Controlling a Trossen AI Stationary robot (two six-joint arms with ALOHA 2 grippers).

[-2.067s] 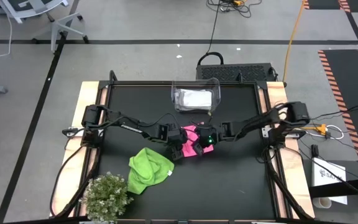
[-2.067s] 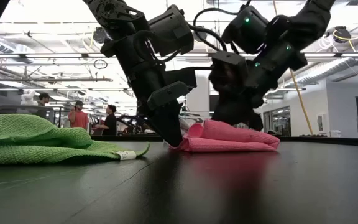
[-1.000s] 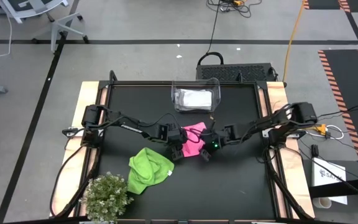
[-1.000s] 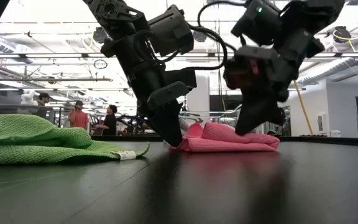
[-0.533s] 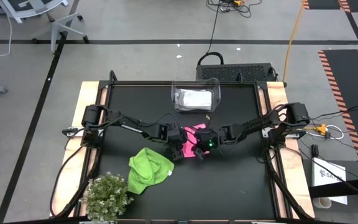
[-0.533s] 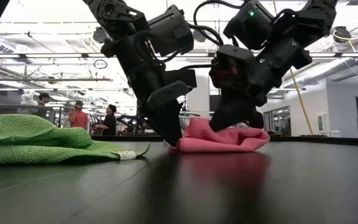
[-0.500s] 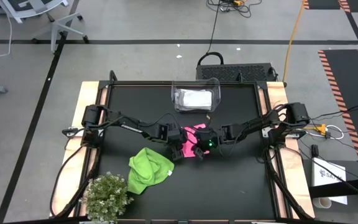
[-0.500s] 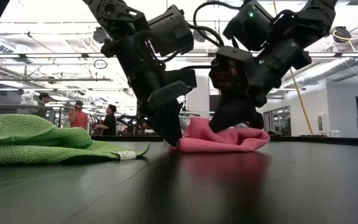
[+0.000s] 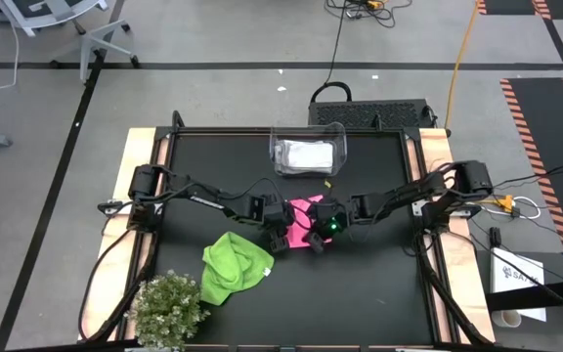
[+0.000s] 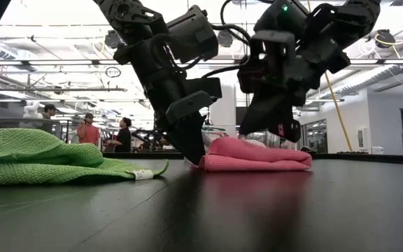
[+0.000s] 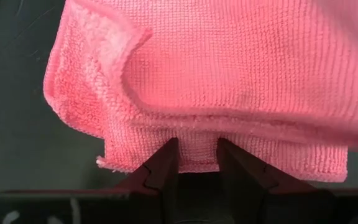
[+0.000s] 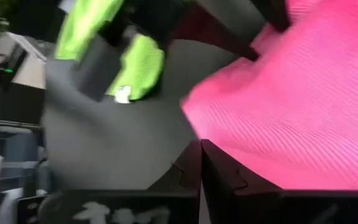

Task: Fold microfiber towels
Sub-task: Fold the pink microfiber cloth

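Observation:
The pink towel (image 9: 306, 207) lies folded in several layers on the black table, near its middle. My left gripper (image 10: 196, 159) is part open on its left edge. My right gripper (image 10: 289, 133) is shut and stands just above the towel's right part (image 10: 278, 155); the low view shows a small gap between them. The lime green towel (image 9: 233, 266) lies crumpled nearer the front left, with no gripper on it. White towels lie in the clear bin (image 9: 308, 154) at the table's far edge. My left gripper's two parted fingers rest on the folded pink towel's edge (image 11: 194, 149), with nothing pinched between them. The fingers (image 10: 191, 143) slant down at it from the table's left. The towel lies flat on the table, slack.
A bushy green plant (image 9: 169, 308) stands at the table's front left corner, beside the green towel. Bare black table (image 9: 379, 284) lies to the right and in front of the pink towel. People stand far off in the room behind.
My right gripper, shut throughout, went from the pink towel's right end toward the left over the towel and pressed its top down. It then rose off and tipped. The towel's right end drew in, then spread back out. Its left edge stayed under my left gripper's fingertips.

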